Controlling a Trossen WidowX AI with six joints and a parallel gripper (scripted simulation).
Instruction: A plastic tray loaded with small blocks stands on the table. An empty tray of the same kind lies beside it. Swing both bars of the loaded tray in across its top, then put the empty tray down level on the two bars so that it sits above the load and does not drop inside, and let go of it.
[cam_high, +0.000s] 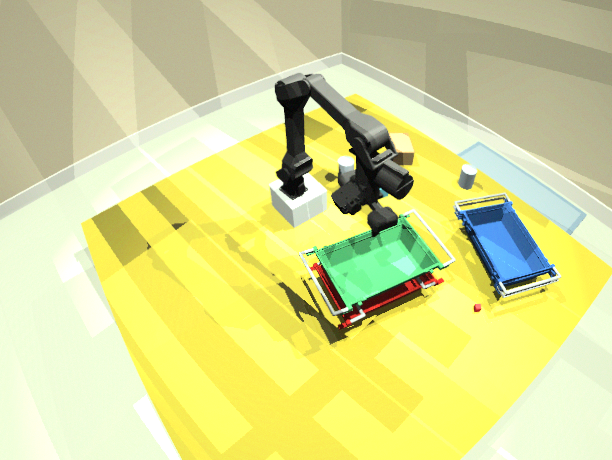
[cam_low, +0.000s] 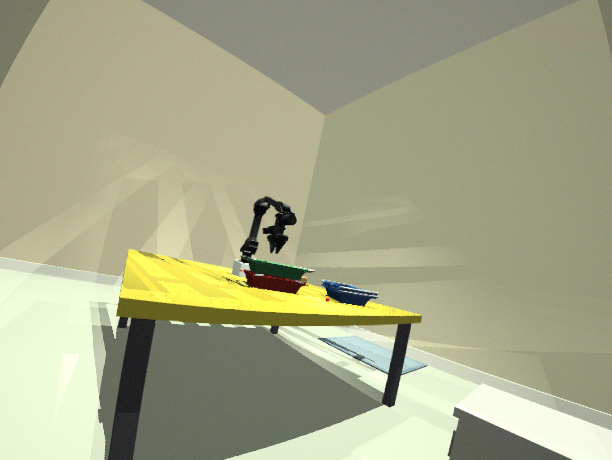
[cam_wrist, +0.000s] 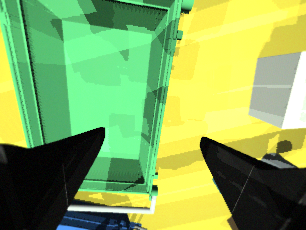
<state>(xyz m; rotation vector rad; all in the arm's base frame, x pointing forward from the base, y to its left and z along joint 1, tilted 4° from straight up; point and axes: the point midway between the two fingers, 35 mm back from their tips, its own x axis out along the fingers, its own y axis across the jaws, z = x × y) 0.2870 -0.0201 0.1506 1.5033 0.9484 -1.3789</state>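
The green tray (cam_high: 350, 285) (cam_low: 277, 271) (cam_wrist: 107, 75) is empty. It sits above the red tray (cam_high: 390, 299) (cam_low: 274, 283), its rim about parallel to the red rim, and does not drop inside. Short white pieces of the red tray's bars show at its front edge; the rest of those bars and any blocks inside are hidden under the green tray. The green tray's own white bars stand out over its ends. My gripper (cam_low: 276, 250) (cam_wrist: 154, 136) is wide open and empty, above the green tray's back long rim and apart from it.
A blue tray (cam_high: 510, 250) (cam_low: 350, 294) with white bars at its ends stands to the right. A small red block (cam_high: 477, 307) lies between the trays. A grey cylinder (cam_high: 467, 177), a second cylinder (cam_high: 345, 165) and a tan box (cam_high: 403, 148) stand farther back.
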